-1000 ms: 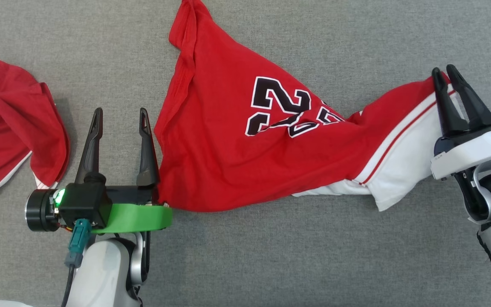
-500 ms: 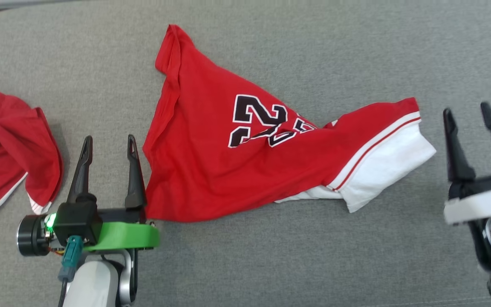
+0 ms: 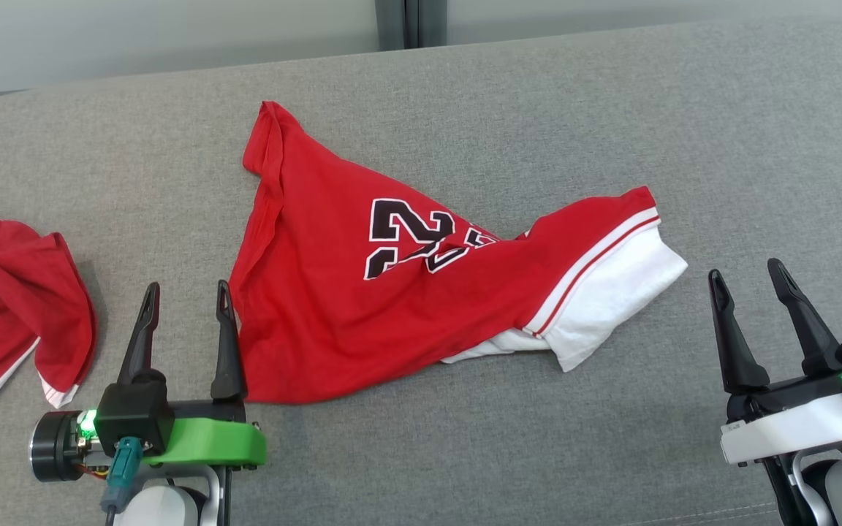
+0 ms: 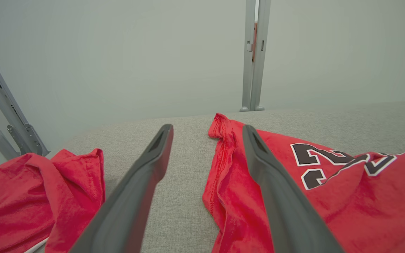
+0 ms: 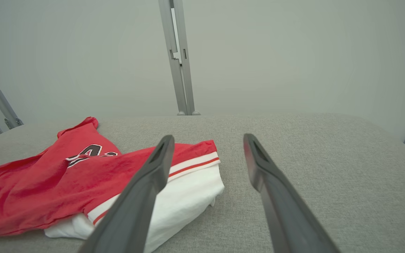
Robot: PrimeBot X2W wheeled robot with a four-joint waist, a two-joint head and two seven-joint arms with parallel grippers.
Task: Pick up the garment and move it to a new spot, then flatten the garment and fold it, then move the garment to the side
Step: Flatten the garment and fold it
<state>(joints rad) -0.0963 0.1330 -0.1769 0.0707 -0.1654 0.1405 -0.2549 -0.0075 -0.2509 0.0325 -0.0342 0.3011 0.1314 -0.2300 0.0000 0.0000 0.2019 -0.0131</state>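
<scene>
Since the garment (image 3: pixel 319 329) looks limp (it will bunch), I'd pinch its corners; my left gripper (image 3: pixel 187 286) and right gripper (image 3: pixel 744 268) flank it, agape, empty.

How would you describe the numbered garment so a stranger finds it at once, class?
Start at the wide grey padded surface. Near its middle lies a spread red shirt. Unlike the crumpled red cloth at the left edge, it bears black, white-edged numerals and a broad white panel.
</scene>
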